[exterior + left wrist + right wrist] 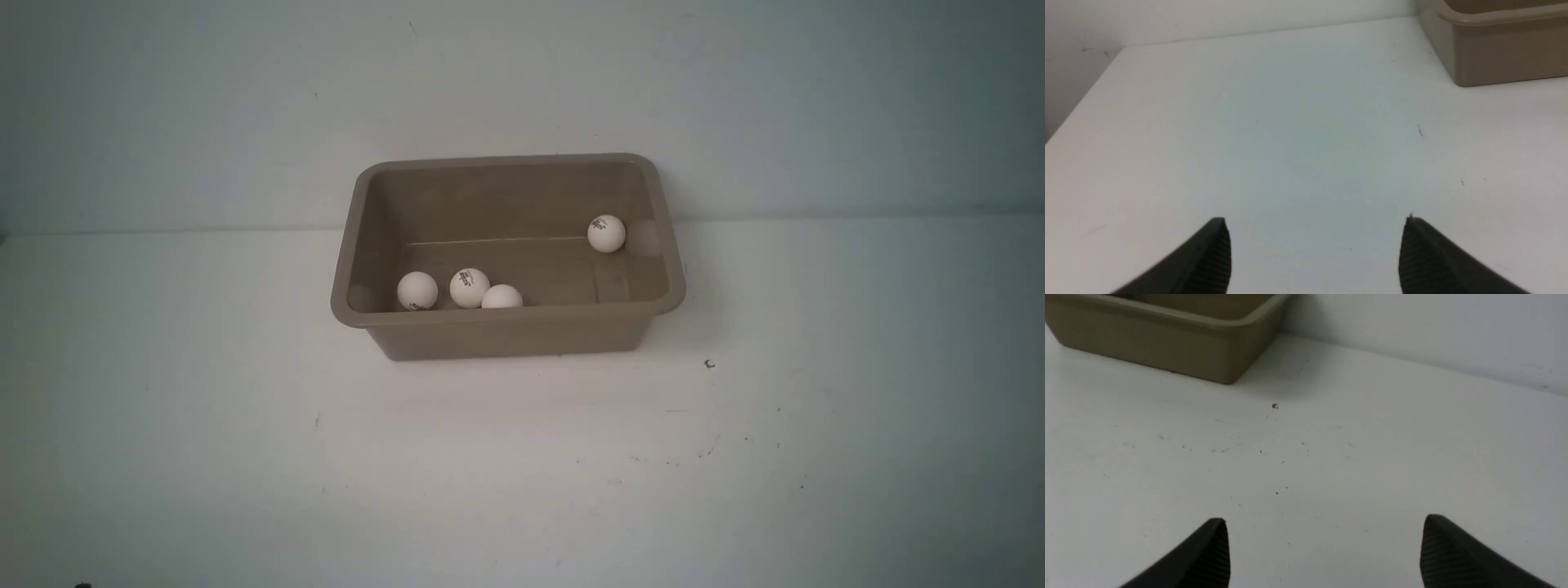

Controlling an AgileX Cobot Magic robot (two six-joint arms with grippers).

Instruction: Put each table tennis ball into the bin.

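Both tools (1316, 222) (1325, 522) wide, empty.

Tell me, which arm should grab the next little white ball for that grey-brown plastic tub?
Neither. All four small white table tennis balls already lie inside the grey-brown plastic tub. The left gripper and right gripper are open, empty, over bare white table.

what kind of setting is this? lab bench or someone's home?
Looks like a lab test bench, not a home: a bare white table against a plain wall, holding only a taupe bin with four table tennis balls inside. No household clutter in view.
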